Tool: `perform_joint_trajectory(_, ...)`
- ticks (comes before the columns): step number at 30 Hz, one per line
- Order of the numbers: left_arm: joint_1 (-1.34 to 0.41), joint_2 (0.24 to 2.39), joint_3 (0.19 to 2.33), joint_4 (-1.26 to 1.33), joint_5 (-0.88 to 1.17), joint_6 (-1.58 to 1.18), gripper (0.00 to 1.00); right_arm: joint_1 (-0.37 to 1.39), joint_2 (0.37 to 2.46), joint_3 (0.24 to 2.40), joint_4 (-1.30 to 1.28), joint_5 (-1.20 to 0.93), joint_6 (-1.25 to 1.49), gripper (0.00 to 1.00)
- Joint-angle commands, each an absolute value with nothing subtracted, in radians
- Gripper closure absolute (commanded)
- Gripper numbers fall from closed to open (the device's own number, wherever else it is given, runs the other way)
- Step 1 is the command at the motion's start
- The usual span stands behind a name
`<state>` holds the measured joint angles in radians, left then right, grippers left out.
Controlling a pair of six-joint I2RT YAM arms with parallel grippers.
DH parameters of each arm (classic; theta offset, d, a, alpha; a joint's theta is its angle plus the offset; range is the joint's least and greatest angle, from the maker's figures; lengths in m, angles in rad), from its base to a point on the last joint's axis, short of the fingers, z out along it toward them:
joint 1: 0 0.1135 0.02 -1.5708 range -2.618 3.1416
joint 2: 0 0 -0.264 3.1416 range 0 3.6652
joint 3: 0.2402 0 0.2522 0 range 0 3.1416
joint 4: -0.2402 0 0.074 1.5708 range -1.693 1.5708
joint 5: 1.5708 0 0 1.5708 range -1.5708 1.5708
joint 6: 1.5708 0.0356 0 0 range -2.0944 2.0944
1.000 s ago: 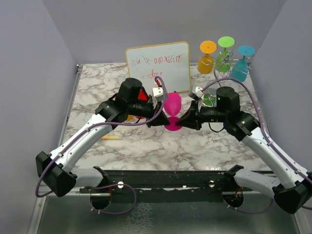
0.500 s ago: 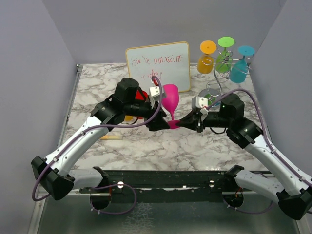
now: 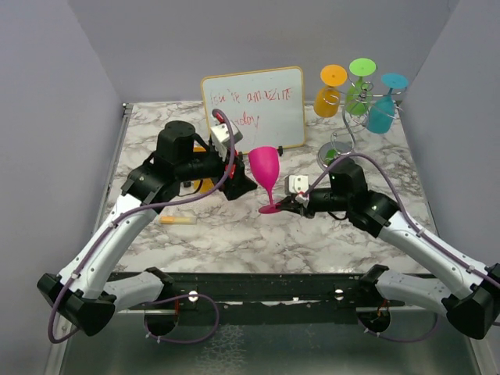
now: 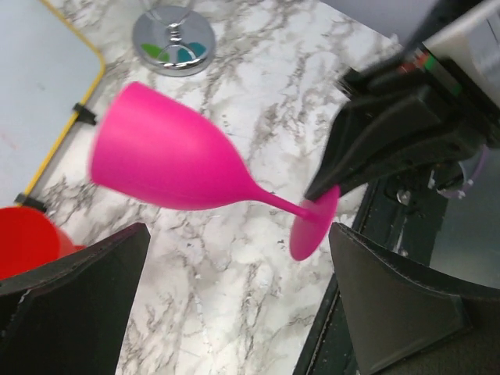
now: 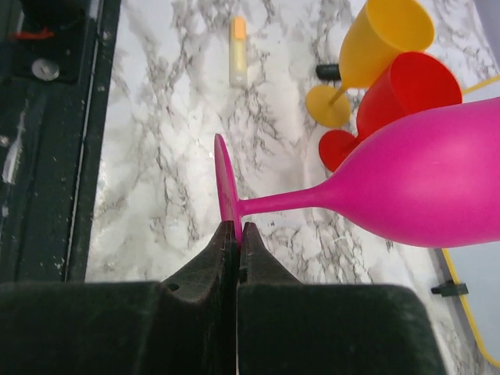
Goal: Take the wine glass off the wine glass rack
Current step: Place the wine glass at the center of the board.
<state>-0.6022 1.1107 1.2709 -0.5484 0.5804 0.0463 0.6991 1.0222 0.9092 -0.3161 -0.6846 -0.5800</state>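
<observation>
A pink wine glass [image 3: 264, 166] stands nearly upright over the marble table, off the wine glass rack [image 3: 348, 129]. My right gripper [image 3: 286, 203] is shut on the rim of its round foot [image 5: 227, 187], seen edge-on in the right wrist view, where the gripper [image 5: 237, 227] pinches it. My left gripper [image 3: 243, 183] is open just left of the bowl and touches nothing; in its wrist view the gripper [image 4: 238, 234] has the pink glass [image 4: 168, 160] lying beyond the wide-apart fingers. The rack at the back right carries orange [image 3: 330, 98], green [image 3: 359, 94] and teal [image 3: 384, 109] glasses.
A whiteboard [image 3: 254, 105] leans at the back centre. A red glass [image 5: 406, 90] and a yellow glass [image 5: 383, 35] stand behind the left arm. A yellow-orange stick [image 3: 178, 220] lies at the front left. The rack's shiny base [image 4: 173, 39] sits beside the right arm.
My left gripper opened, let go of the pink glass and drew back to the left. The right gripper, shut on the foot, brought the glass down and upright.
</observation>
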Motion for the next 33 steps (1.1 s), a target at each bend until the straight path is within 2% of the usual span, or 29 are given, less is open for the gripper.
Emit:
perform_joint_trajectory(1,-0.477,1.155,1.320,-0.559,0.652,-0.027,0.01,0.739,1.011,0.852,-0.311,-0.544,-0.707,0.99)
perform_joint_trajectory(6,-0.431,1.184,1.339,-0.558,0.636,-0.060,0.01,0.814,0.980,0.776,-0.228,-0.435,-0.788,0.99)
perform_joint_trajectory(8,-0.427,1.188,1.344,-0.559,0.692,-0.053,0.01,0.834,0.950,0.737,-0.171,-0.414,-0.811,1.00)
perform_joint_trajectory(16,-0.425,1.195,1.355,-0.558,0.887,0.042,0.01,0.853,0.860,0.603,-0.051,-0.441,-0.984,0.99)
perform_joint_trajectory(20,-0.426,1.214,1.387,-0.557,0.924,0.088,0.01,0.873,0.828,0.519,0.065,-0.435,-1.038,0.99)
perform_joint_trajectory(26,-0.426,1.269,1.400,-0.565,0.980,0.086,0.01,0.893,0.808,0.473,0.107,-0.408,-1.135,0.99)
perform_joint_trajectory(29,-0.425,1.269,1.389,-0.570,0.965,0.094,0.01,0.895,0.811,0.471,0.098,-0.419,-1.177,1.00)
perform_joint_trajectory(33,-0.426,1.292,1.448,-0.648,0.845,0.103,0.01,0.895,0.801,0.468,0.094,-0.441,-1.237,0.99)
